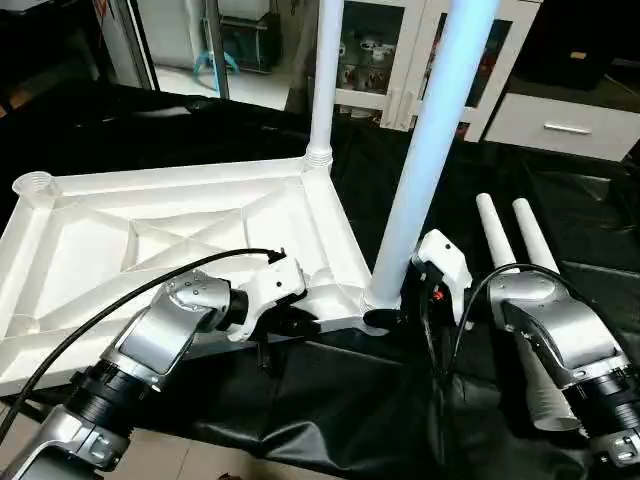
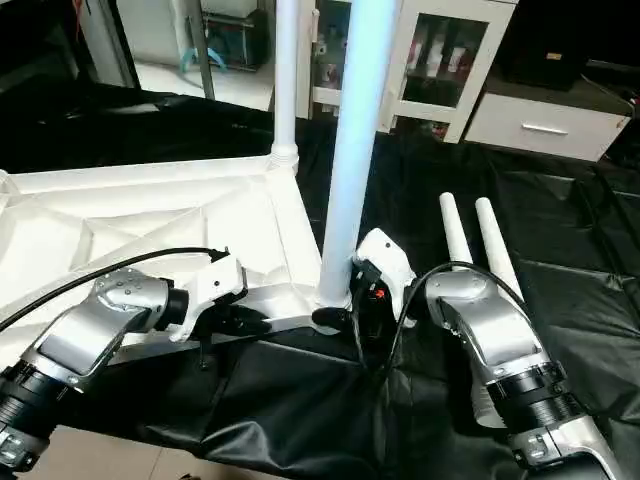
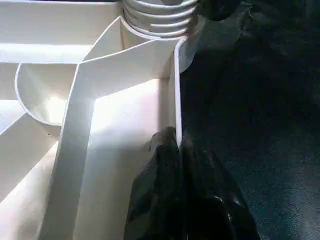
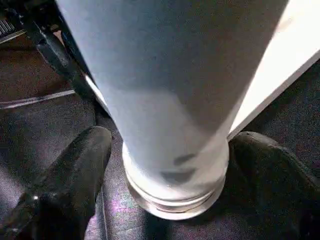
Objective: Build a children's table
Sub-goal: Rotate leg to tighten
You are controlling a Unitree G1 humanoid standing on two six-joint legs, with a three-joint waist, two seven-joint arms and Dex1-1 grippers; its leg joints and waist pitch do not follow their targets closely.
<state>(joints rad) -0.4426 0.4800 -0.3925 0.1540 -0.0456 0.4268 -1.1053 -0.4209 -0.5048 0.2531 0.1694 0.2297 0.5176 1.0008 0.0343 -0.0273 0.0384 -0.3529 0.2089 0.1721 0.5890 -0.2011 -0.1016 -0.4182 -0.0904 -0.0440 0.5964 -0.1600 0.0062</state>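
On the black-covered work table (image 1: 560,190) the white tabletop (image 1: 120,240) lies upside down, its X-ribbed underside facing up, filling the left and middle of the scene. Two legs stand upright in its right-hand corner sockets: the far leg (image 1: 325,80) at the far right corner and the near leg (image 1: 430,140) at the near right corner. Two loose legs (image 1: 520,235) lie side by side on the black cover to the right, apart from the tabletop, running from far to near and partly hidden under the right forearm. The empty far left socket (image 1: 33,184) shows at the tabletop's far left corner. At the near edge, the left gripper (image 3: 177,145) has its black fingers (image 3: 165,165) clenched on the tabletop's thin rim wall, one finger inside the wall and one outside, just left of the near leg's socket. The right gripper (image 4: 170,150) sits low at the base of the near leg, its fingers (image 4: 80,165) spread wide on either side of the tube just above the socket; whether they touch the leg cannot be told, and there is no clear grasp on it. Beyond the table stand a white cabinet (image 1: 400,60) with glass doors and a white drawer unit (image 1: 565,125).
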